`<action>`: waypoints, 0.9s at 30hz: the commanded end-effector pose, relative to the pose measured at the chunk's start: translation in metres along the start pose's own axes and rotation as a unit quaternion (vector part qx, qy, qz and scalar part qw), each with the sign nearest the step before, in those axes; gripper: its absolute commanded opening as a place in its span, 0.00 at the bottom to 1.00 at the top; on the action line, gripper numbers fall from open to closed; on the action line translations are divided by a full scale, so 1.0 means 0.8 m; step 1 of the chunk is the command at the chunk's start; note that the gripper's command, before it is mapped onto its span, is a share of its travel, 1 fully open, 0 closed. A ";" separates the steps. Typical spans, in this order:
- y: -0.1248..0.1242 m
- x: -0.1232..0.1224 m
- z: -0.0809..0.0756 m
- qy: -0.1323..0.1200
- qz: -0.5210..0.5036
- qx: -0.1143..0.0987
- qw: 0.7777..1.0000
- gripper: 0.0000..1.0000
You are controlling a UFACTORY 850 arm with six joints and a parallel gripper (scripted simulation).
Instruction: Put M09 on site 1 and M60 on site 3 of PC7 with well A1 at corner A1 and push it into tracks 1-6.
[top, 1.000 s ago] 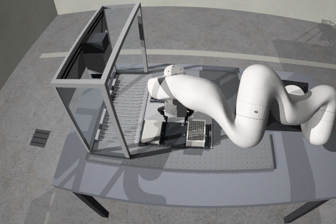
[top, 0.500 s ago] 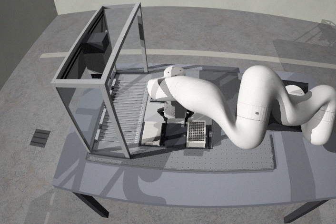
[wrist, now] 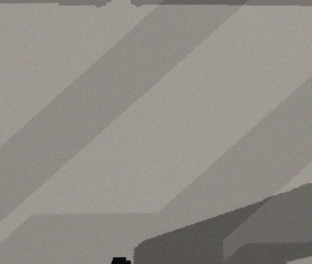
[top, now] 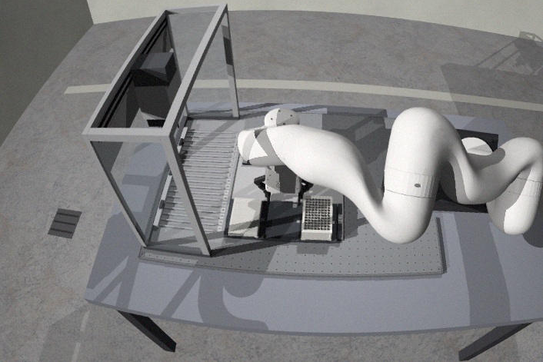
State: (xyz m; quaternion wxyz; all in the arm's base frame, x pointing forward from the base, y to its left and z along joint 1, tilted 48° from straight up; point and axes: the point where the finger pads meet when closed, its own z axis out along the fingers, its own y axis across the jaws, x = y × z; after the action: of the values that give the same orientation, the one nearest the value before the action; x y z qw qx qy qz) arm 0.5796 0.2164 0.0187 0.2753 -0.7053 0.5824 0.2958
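The black plate carrier PC7 lies on the apron in front of the nearest tracks of the rails. A white block with a grid of wells sits on its end away from the rails. The middle site is dark and bare. A pale flat rectangle lies at the rail end; I cannot tell whether it is a plate. My gripper hangs open and empty just above the carrier's far side. The wrist view shows only a pale flat surface crossed by shadow bands. The arm hides the nests.
The instrument's grey frame stands over the rails on the left, with a post close to the carrier's rail end. My arm's white links span the table from the right. A perforated baseplate lies in front.
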 end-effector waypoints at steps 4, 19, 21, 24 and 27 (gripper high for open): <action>-0.001 -0.004 -0.001 0.000 0.000 0.001 1.000 1.00; -0.001 -0.004 -0.001 0.000 0.000 0.001 1.000 1.00; -0.001 -0.004 -0.001 0.000 0.000 0.001 1.000 1.00; -0.001 -0.003 -0.001 0.000 0.000 0.001 1.000 1.00; -0.001 -0.001 -0.001 0.000 0.000 0.001 1.000 1.00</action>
State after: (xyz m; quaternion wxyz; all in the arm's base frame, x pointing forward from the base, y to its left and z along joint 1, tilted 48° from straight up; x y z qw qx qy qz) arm 0.5792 0.2181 0.0207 0.2755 -0.7053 0.5822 0.2961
